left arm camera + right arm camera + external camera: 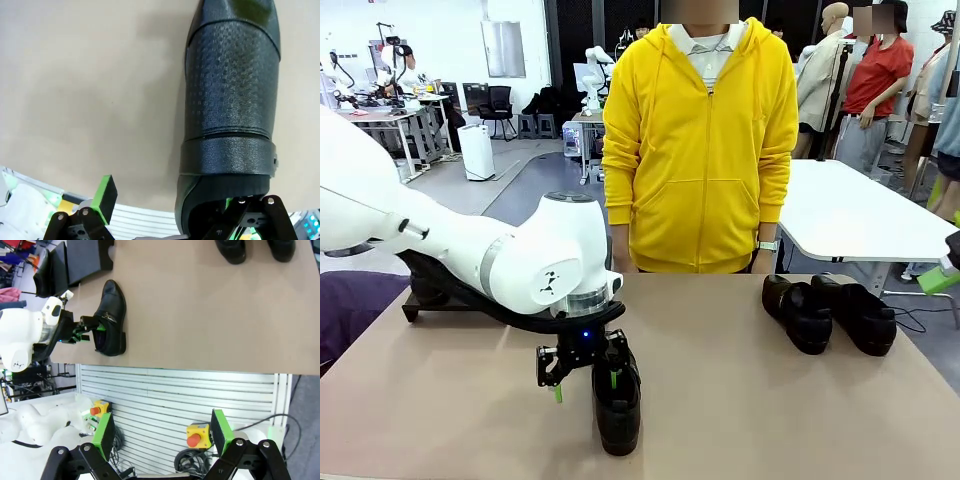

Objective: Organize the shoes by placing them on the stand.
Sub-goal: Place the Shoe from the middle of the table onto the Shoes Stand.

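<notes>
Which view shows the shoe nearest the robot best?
The right wrist view: the shoe from above, toe to heel. The front view shows it end-on beneath the left fingers; the left wrist view crops it close.

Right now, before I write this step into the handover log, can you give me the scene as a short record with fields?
Left gripper: open, low at the near shoe, one finger beside its heel end, the other over it, not clamped
Right gripper: open, empty, off the table's near edge
Pair of shoes: side by side, far right of the table
Stand: far left, a shoe on the part that shows
Person: standing at the far side, yellow hoodie
</notes>
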Robot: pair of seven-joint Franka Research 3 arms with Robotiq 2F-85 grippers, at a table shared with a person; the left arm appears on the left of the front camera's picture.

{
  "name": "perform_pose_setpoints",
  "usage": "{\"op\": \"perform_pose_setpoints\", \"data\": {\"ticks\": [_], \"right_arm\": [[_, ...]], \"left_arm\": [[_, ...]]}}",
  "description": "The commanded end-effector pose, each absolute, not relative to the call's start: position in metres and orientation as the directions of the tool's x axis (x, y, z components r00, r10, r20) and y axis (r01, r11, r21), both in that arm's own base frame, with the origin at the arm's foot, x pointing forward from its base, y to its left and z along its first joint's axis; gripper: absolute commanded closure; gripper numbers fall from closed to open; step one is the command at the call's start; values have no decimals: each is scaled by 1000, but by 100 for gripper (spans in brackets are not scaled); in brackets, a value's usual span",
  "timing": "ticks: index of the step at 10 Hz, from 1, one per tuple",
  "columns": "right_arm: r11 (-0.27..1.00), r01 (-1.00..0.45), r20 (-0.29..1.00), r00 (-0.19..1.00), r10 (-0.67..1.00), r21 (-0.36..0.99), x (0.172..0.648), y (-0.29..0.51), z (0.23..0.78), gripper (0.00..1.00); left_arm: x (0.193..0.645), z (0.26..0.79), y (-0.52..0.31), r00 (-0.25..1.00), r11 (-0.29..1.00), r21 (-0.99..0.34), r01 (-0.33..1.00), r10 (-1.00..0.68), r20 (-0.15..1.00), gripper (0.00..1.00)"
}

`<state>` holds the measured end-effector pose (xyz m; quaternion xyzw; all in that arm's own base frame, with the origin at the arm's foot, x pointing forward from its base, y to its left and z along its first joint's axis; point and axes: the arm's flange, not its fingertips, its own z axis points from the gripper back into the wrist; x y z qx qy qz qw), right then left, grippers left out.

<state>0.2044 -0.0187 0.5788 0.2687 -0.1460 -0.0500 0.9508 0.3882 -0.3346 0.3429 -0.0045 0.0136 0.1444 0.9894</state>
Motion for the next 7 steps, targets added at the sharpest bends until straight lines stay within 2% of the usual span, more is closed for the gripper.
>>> {"op": "perform_pose_setpoints", "data": {"ticks": [1,2,3,4,7], "right_arm": [[844,6,255,952,-169,537,204,-20,580,0],[844,6,255,952,-169,537,204,-20,580,0],[844,6,255,952,-169,537,204,-20,580,0],[844,6,255,952,-169,537,204,-20,580,0],[844,6,255,952,-169,537,204,-20,580,0]], "left_arm": [[396,342,-336,969,969,-5,-246,245,-38,0],[396,342,-335,969,969,-14,-247,246,-29,34],[396,342,-335,970,970,-16,-242,242,-26,94],[395,341,-335,974,974,-20,-225,225,-25,100],[395,345,-333,975,975,-32,-220,220,-4,100]]}}
